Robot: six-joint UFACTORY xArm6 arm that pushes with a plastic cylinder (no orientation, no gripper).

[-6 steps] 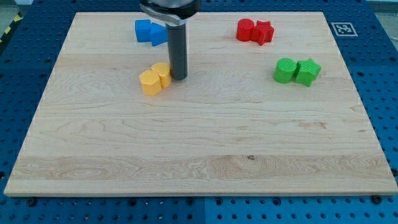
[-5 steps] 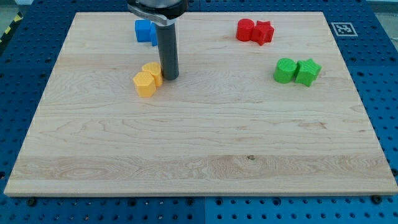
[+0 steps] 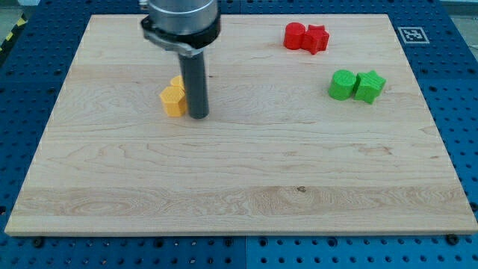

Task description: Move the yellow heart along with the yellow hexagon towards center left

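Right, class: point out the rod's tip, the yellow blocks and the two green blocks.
my tip [image 3: 199, 116], camera view, the rod's very bottom end.
yellow blocks [image 3: 172, 100], camera view, front block's near face.
green blocks [image 3: 343, 84], camera view, the round one's side, left of the pair.

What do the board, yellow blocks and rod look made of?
Board: looks like light wood, matte; plank seams, grain and a small knot show.
Yellow blocks: probably plastic, solid colour, smooth, dull sheen; they sit touching, just to the view's left of my tip.
Rod: dark, smooth, faint highlight; metal or plastic, cannot tell.
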